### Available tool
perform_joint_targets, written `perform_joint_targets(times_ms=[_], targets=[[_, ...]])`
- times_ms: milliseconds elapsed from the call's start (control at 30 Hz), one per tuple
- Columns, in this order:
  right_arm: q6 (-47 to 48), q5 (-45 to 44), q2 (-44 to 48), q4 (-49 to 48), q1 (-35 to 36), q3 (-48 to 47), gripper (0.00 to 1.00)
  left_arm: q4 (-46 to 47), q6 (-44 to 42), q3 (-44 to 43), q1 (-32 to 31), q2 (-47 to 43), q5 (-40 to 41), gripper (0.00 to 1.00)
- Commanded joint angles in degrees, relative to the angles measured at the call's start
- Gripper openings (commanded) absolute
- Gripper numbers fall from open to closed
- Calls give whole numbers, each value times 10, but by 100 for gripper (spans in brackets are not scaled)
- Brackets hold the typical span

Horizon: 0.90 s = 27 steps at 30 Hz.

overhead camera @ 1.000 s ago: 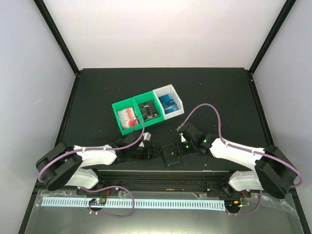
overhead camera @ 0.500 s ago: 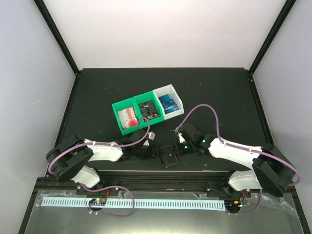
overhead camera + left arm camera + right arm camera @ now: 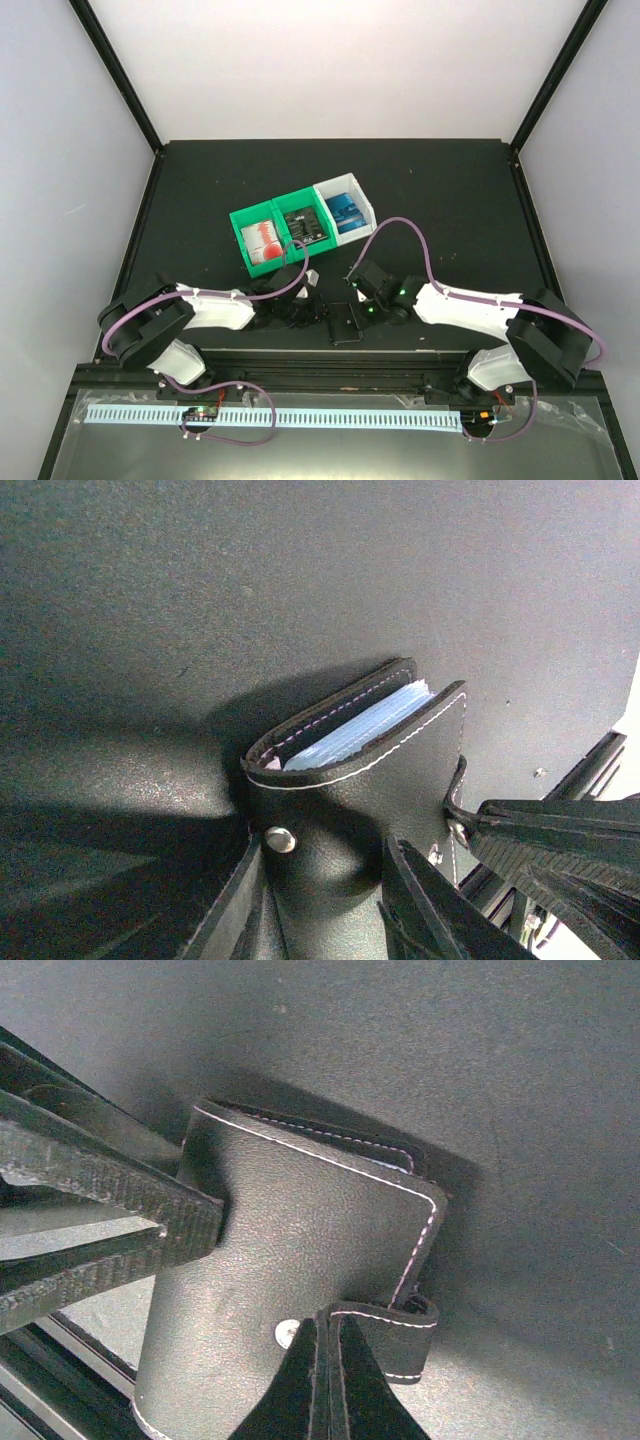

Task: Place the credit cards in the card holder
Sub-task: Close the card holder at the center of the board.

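The black card holder (image 3: 345, 322) lies near the table's front edge, folded, with pale blue lining (image 3: 360, 730) showing at its open end. My left gripper (image 3: 322, 858) has its jaws pressed on both sides of the holder's folded end, just below a metal snap (image 3: 280, 838). My right gripper (image 3: 327, 1328) is shut on the holder's snap strap (image 3: 400, 1332). The credit cards sit in the bins: red-and-white ones (image 3: 262, 240), black ones (image 3: 303, 228) and blue ones (image 3: 348, 212).
The joined green and white bins (image 3: 245, 222) stand just behind both grippers. A black rail (image 3: 330, 360) runs along the table's front edge, right below the holder. Both arms meet over the holder, their purple cables (image 3: 400, 222) arching above.
My left gripper has moved right onto the card holder and narrowed its jaws around it. The right gripper has slid left, down to the holder's strap, staying shut.
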State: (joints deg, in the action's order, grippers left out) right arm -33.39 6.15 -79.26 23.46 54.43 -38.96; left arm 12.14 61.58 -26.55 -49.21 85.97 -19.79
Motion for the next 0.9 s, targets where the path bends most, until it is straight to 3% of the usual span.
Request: perform_joint_targets(times_ms=[0, 567, 867], targets=[[1, -7, -9, 3, 9, -17, 1, -66, 3, 4, -3, 22, 40, 34], [-4, 35, -10, -37, 19, -7, 1, -46, -3, 4, -3, 37, 29, 31], [2, -7, -27, 11, 32, -20, 1, -44, -1, 9, -3, 39, 29, 31]])
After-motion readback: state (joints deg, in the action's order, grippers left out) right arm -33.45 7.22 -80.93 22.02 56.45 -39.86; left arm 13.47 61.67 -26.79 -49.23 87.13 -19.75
